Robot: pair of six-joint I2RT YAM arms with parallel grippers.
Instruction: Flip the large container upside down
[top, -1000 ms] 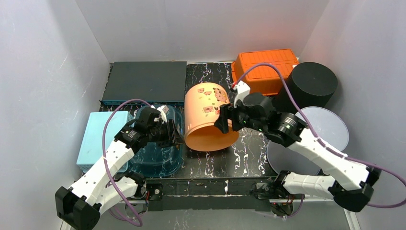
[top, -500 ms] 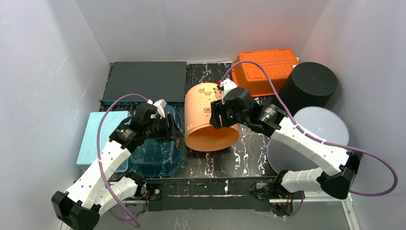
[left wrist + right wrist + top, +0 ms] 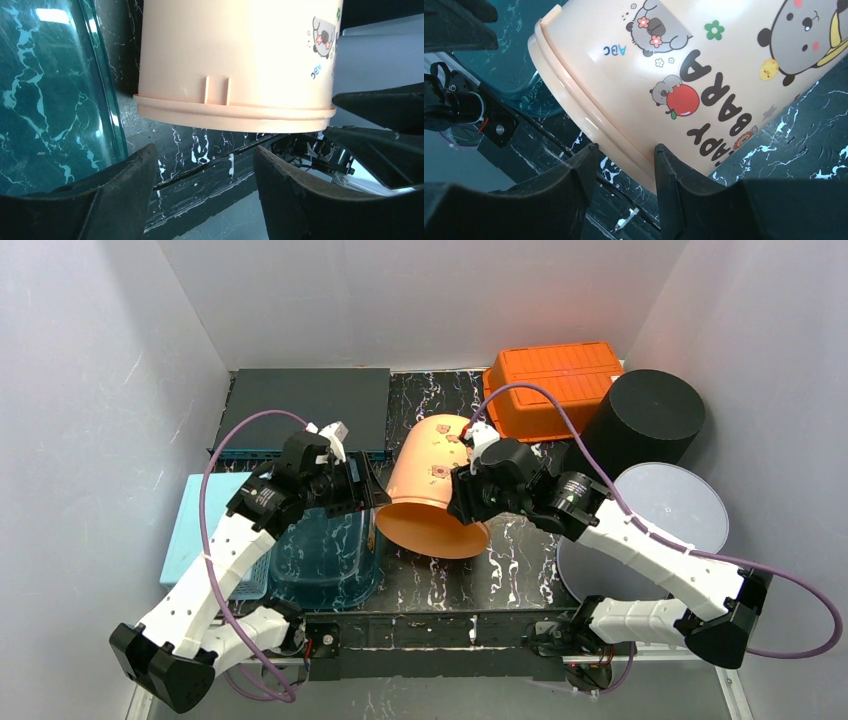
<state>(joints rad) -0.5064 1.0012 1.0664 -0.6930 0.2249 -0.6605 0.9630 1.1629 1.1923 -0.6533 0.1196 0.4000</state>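
The large peach plastic bucket with cartoon animal prints (image 3: 432,480) lies steeply tilted on the black marble-patterned bench (image 3: 455,580), just beside the right-hand wall of the translucent teal plastic tub (image 3: 325,560). Its closed base points up and away from the arms, and its open mouth faces down toward the near edge. From above, the lower part of the rim is close to the bench. Whether it touches cannot be told. The left gripper (image 3: 368,492) hangs over the tub's far right corner, aimed at the bucket. In the left wrist view its fingers (image 3: 115,190) are spread wide with nothing between them. The bucket's ribbed rim band (image 3: 235,112) crosses just past their tips, and a strip of bare bench shows between tub and bucket. The right gripper (image 3: 462,502) is on the side of the bucket away from the tub, at the rim. In the right wrist view its fingers (image 3: 674,200) straddle the rim's edge, one over the printed outer wall and the other beside the lip. Whether they are actually clamped on the rim cannot be told. Farther from the tub, beyond the bucket, an orange plastic crate (image 3: 555,385) sits bottom-up beside a black cylinder (image 3: 645,415).
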